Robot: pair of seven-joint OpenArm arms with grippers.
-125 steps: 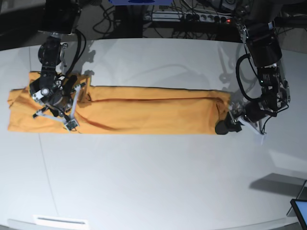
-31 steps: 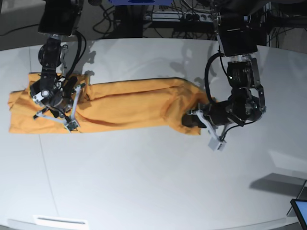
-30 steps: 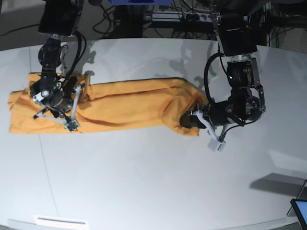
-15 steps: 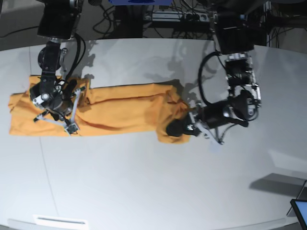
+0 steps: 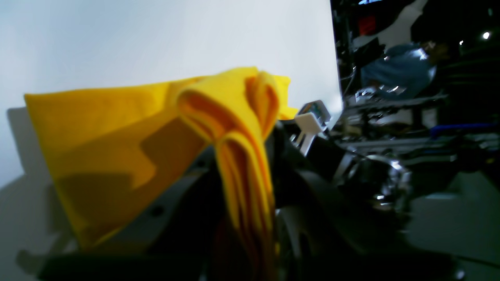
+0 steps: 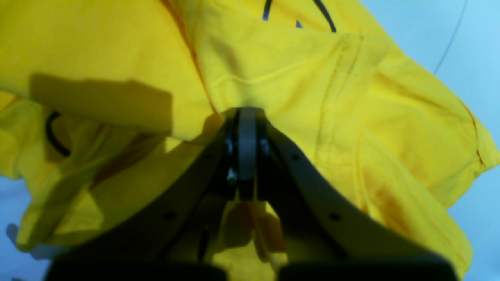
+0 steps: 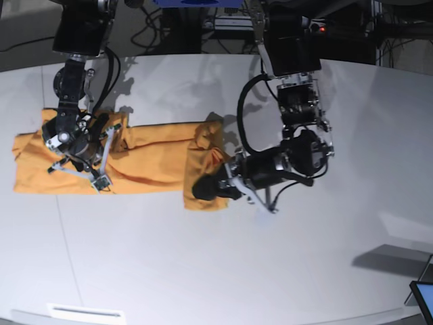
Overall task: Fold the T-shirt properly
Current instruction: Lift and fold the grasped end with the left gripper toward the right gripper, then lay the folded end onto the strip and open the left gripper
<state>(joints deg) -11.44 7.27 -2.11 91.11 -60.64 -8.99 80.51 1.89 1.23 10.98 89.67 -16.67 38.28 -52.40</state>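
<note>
The orange-yellow T-shirt [image 7: 149, 159] lies as a long strip across the left half of the white table [image 7: 203, 271]. Its right end is lifted and doubled back over the strip. My left gripper [image 7: 206, 186] is shut on that end. In the left wrist view a bunch of layered cloth [image 5: 117, 117] stands pinched in the left gripper [image 5: 244, 183]. My right gripper [image 7: 84, 139] rests on the shirt's left part. In the right wrist view the right gripper [image 6: 246, 117] is shut, its tips pressed into the T-shirt [image 6: 312, 78] beside a stitched hem.
Cables and a power strip [image 7: 270, 24] run behind the table's far edge. A screen corner [image 7: 423, 298] shows at the bottom right. A white label [image 7: 84, 313] sits at the front edge. Bare tabletop spans the front and right.
My left gripper has carried the shirt's right end further left, so the strip is shorter and its end is doubled over. The right gripper has stayed on the left part.
</note>
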